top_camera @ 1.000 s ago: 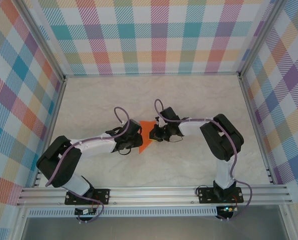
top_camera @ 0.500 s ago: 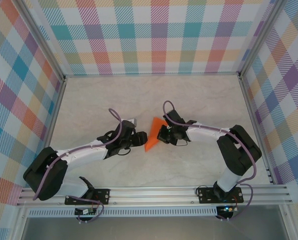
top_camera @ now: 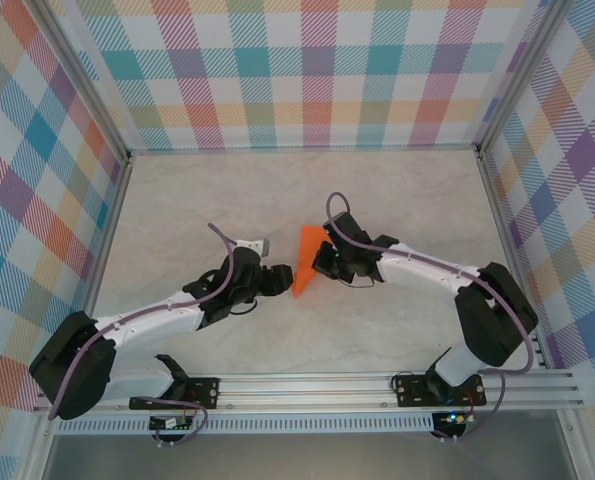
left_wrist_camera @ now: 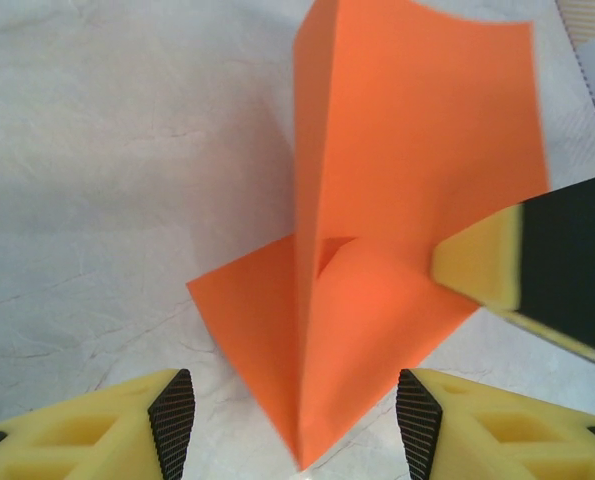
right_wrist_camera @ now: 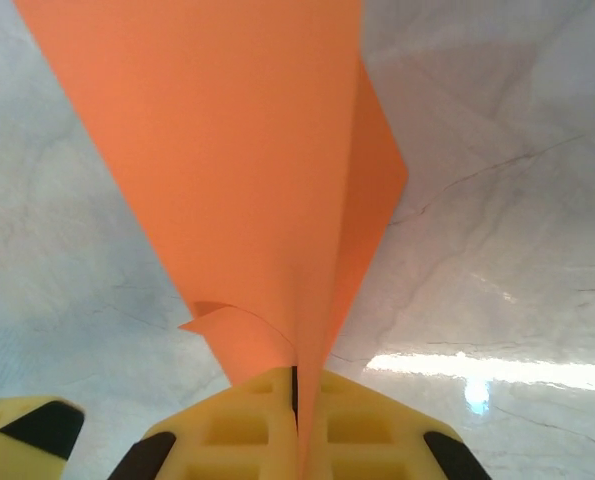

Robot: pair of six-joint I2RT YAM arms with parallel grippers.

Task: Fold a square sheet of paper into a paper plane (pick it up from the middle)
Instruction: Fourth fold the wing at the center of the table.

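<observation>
The square sheet of paper, bright orange, is folded into a pointed paper plane (top_camera: 305, 262) with a ridge along its middle, standing on edge near the table's centre. My right gripper (top_camera: 320, 265) is shut on its right side; in the right wrist view the yellow fingers (right_wrist_camera: 237, 430) pinch the paper plane (right_wrist_camera: 247, 150) at its folded edge. My left gripper (top_camera: 279, 279) is open just left of it. In the left wrist view the paper plane's (left_wrist_camera: 377, 200) sharp tip lies between the spread pads (left_wrist_camera: 172, 420), touching neither. The right gripper's finger (left_wrist_camera: 507, 265) presses the paper's right flap.
The marble-patterned tabletop (top_camera: 397, 190) is bare around the paper. Checked walls (top_camera: 307, 70) enclose the back and both sides. An aluminium rail (top_camera: 307, 385) with both arm bases runs along the near edge.
My left gripper has opened, let go of the paper and moved up. The right gripper, still shut on the paper, has shifted it slightly right and farther back.
</observation>
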